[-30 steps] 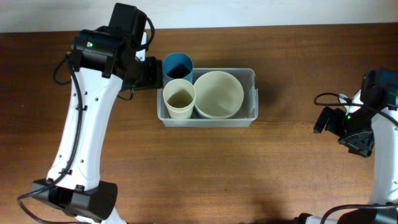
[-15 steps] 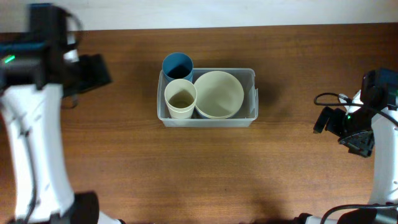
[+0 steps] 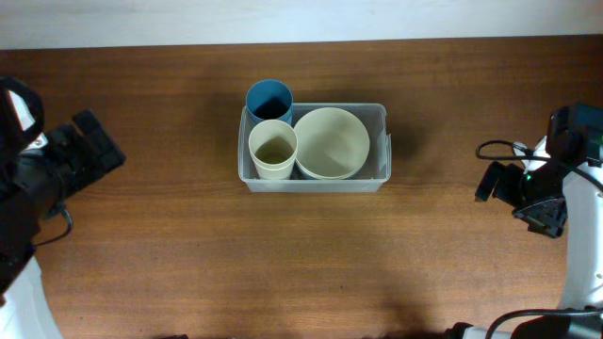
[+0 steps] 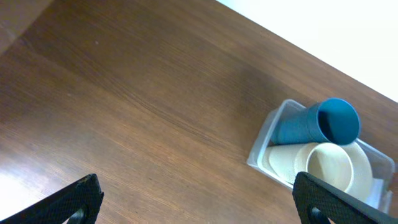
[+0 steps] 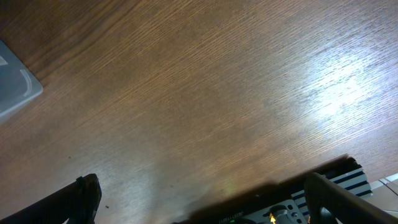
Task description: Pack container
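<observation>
The clear plastic container (image 3: 382,141) sits at the table's middle back. It holds a large cream bowl (image 3: 332,142) and a cream cup (image 3: 272,151). A blue cup (image 3: 268,100) stands in its back left corner, rising above the rim. In the left wrist view the container (image 4: 264,149), blue cup (image 4: 320,123) and cream cup (image 4: 329,171) show at right. My left gripper (image 3: 94,146) is open and empty at the far left. My right gripper (image 3: 499,184) is open and empty at the far right; its view shows a container corner (image 5: 15,87).
The wooden table (image 3: 301,264) runs under everything. A white wall strip (image 3: 377,19) lies beyond its back edge. The right arm's base electronics (image 5: 298,205) show at the bottom of the right wrist view.
My left arm has swung away from the container's left side to the far left of the table, empty. The blue cup stays standing in the container. The right arm has not moved.
</observation>
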You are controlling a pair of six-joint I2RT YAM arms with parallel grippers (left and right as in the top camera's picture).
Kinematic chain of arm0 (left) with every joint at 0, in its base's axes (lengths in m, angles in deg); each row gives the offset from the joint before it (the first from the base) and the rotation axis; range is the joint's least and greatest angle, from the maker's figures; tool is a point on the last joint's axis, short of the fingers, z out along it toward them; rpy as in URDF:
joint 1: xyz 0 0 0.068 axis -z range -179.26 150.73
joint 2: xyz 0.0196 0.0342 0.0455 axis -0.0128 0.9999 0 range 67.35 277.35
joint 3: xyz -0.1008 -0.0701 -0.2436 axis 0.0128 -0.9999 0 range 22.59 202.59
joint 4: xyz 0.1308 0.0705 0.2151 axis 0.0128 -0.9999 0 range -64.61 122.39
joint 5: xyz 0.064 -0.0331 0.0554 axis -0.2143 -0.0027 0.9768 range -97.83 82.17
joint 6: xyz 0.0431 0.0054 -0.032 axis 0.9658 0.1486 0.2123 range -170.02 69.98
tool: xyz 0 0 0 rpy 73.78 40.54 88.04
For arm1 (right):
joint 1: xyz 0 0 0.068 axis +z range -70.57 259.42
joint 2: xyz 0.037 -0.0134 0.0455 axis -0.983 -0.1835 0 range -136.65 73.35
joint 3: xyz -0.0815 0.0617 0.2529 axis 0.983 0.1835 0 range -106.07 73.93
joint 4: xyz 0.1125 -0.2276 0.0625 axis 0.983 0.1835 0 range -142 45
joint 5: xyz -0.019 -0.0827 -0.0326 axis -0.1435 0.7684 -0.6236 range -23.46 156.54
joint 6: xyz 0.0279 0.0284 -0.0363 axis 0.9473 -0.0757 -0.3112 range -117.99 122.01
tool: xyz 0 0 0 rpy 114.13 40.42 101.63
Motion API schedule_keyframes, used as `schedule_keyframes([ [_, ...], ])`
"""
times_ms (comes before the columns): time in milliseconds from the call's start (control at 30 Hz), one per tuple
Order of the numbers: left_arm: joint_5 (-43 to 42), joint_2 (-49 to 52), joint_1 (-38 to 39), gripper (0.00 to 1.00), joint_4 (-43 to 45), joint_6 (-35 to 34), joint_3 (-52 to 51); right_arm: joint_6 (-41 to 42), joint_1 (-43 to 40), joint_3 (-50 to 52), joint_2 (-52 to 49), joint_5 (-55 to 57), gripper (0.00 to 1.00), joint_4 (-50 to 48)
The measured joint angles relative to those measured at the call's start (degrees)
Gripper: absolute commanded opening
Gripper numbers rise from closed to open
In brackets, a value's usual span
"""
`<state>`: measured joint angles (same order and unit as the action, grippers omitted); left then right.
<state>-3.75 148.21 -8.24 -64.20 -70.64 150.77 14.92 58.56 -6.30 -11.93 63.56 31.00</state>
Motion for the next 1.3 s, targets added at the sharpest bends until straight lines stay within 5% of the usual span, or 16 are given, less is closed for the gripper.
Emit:
schedule_keyframes([
  [233, -1.11, -5.51, -0.02, 1.00, 7.21, -0.22, -13.66, -0.04, 0.00, 0.00, 0.00, 0.02, 0.99, -0.04],
  [767, -2.01, -40.35, -0.02, 1.00, 37.94, -0.07, -62.58, -0.04, 0.00, 0.00, 0.00, 0.17, 0.99, -4.48],
  [1300, -2.14, -37.24, -0.02, 1.00, 43.12, -1.55, -70.23, -9.75, 0.00, 0.00, 0.00, 5.14, 0.99, -8.79],
])
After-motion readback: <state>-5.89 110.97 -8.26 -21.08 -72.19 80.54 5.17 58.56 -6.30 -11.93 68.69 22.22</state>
